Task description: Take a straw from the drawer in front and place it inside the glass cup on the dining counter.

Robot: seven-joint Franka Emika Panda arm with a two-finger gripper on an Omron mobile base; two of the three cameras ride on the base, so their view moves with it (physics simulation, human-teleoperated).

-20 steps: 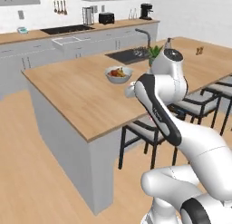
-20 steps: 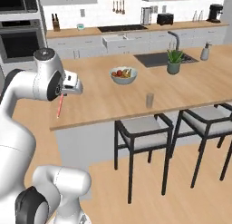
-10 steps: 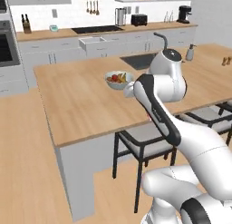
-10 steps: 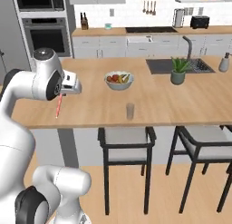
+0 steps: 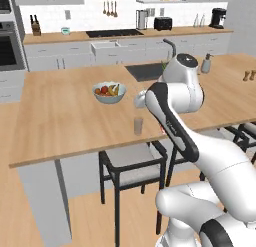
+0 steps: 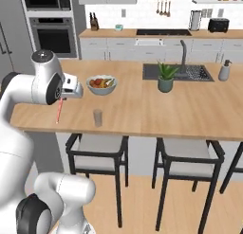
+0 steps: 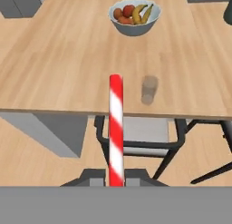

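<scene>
Gripper: you see it (image 6: pixel 66 96) at the left of the right base view, jaws clamped on the straw, held in front of the counter's near edge.
Straw: your straw (image 6: pixel 59 110) hangs down from the gripper, red and white, its lower end in the air in front of the counter; in the hand view it (image 7: pixel 116 128) runs straight up from between the tips.
Cup: the cup (image 6: pixel 98 118) stands upright near the counter's front edge, right of the straw and apart from it; you find it (image 7: pixel 149 90) right of the straw's tip in the hand view too.
Bowl: a fruit bowl (image 6: pixel 101 85) sits behind the cup, toward the counter's middle.
Counter: the counter (image 6: pixel 190 110) carries the cup and bowl; a plant (image 6: pixel 165 77) stands by the sink (image 6: pixel 190 73) near its far edge.
</scene>
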